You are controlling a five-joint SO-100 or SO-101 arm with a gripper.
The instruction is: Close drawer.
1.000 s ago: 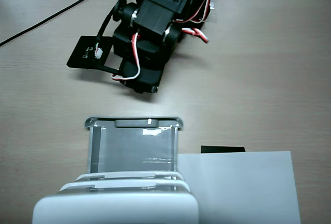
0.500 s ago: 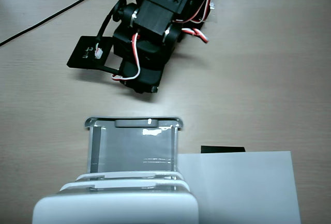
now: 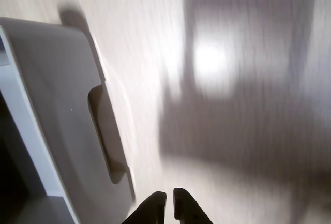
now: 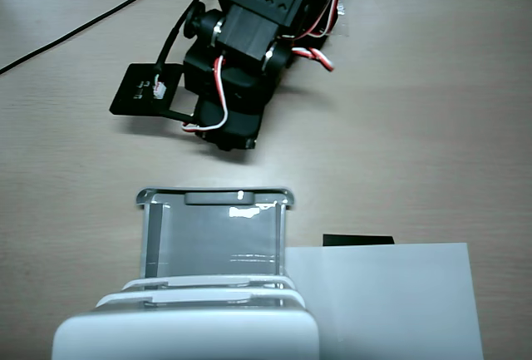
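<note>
1. Wrist view: gripper [image 3: 169, 199] enters from bottom edge, dark fingertips nearly together, only a thin gap, nothing between them.
2. Wrist view: drawer [image 3: 57, 105] lies up-left of the gripper, close but apart from it; its handle tab [image 3: 107, 133] is the nearest part. Picture blurred.
3. Wrist view: pale wood counter [image 3: 238, 38] fills the area ahead and right of the gripper, with shadows and a glare spot.
4. Fixed view: black arm [image 4: 241, 52] sits above the drawer [image 4: 216, 239], which stands pulled out from the white drawer unit [image 4: 187, 335]; fingertips hidden here.
5. Fixed view: white sheet of paper [image 4: 382, 298] lies right of the drawer; no readable writing anywhere.
</note>
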